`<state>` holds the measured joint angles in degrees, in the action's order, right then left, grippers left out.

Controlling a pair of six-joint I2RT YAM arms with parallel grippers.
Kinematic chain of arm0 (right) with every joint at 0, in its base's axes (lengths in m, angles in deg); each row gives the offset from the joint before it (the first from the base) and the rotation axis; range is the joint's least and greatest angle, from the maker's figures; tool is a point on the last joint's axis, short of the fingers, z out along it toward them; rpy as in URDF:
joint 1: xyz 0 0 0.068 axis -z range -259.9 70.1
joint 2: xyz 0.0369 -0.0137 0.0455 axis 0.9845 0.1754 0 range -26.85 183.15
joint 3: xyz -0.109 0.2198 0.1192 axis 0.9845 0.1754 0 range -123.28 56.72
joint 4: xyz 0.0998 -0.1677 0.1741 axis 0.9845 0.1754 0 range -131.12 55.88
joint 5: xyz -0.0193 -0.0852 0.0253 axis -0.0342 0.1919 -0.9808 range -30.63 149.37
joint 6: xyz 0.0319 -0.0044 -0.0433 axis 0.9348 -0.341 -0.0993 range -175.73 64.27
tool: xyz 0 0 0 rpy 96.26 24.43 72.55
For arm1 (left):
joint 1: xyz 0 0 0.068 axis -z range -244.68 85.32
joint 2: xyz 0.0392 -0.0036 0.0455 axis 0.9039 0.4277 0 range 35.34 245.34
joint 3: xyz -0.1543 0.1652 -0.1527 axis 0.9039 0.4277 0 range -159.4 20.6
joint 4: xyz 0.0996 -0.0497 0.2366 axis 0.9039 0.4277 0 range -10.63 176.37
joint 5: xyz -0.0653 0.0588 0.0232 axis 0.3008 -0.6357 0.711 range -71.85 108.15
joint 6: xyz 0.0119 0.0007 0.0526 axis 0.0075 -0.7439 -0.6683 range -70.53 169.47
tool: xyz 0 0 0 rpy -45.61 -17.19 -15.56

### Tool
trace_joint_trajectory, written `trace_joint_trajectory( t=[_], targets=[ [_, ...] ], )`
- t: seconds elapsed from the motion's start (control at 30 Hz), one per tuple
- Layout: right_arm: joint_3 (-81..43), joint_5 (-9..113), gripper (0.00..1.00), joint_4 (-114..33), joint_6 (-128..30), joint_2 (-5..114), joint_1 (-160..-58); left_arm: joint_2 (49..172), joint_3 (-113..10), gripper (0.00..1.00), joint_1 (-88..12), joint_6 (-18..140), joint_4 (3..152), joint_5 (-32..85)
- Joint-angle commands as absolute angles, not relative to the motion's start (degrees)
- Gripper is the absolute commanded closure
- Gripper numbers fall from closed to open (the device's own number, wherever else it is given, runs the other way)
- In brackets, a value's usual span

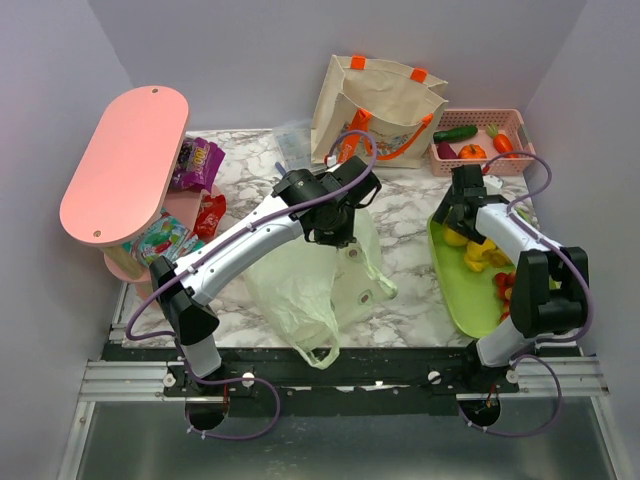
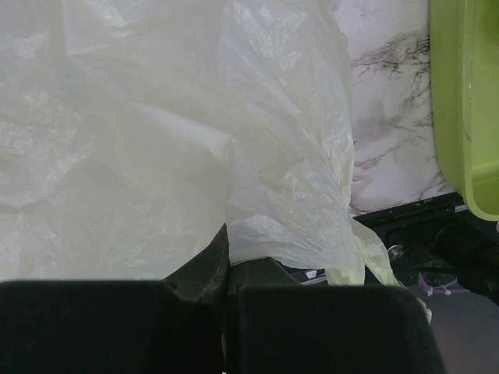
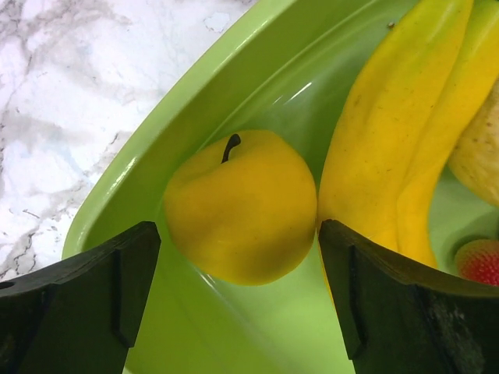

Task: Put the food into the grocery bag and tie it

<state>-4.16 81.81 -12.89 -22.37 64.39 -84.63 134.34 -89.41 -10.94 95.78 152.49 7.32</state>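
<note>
The pale green grocery bag (image 1: 300,285) lies crumpled on the marble table in front of the left arm. My left gripper (image 1: 337,228) is shut on a fold of its upper edge. In the left wrist view the film (image 2: 117,140) fills much of the frame and the jaws (image 2: 226,261) pinch it. My right gripper (image 1: 456,230) is open over the far end of the green tray (image 1: 455,290). In the right wrist view its fingers (image 3: 238,234) stand on either side of a round yellow fruit (image 3: 238,206), not touching it. The yellow banana bunch (image 3: 382,148) lies against the fruit's right side.
A red strawberry (image 3: 479,261) also lies in the tray (image 3: 234,86). A beige tote with orange handles (image 1: 375,110) stands at the back. A pink basket of vegetables (image 1: 480,140) sits at the back right. A pink shelf (image 1: 125,160) with snack packets (image 1: 195,165) stands at the left.
</note>
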Motion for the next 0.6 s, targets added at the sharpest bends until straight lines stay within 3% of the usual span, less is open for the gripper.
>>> trace_joint_trajectory(
  t=[0.0,0.27,0.57],
  targets=[
    [-2.87,80.33,0.11,-14.56,-22.6,66.54,-84.03,132.72,-88.28,1.0,-11.11,95.59,152.35,8.53],
    [-2.34,80.14,0.27,-14.86,-22.76,67.24,-83.95,132.68,-87.69,1.0,-11.19,96.12,152.16,8.63],
    [-3.29,77.66,0.71,-11.21,-23.05,62.55,-83.96,132.71,-87.68,1.0,-11.4,96.69,152.45,8.46]
  ],
)
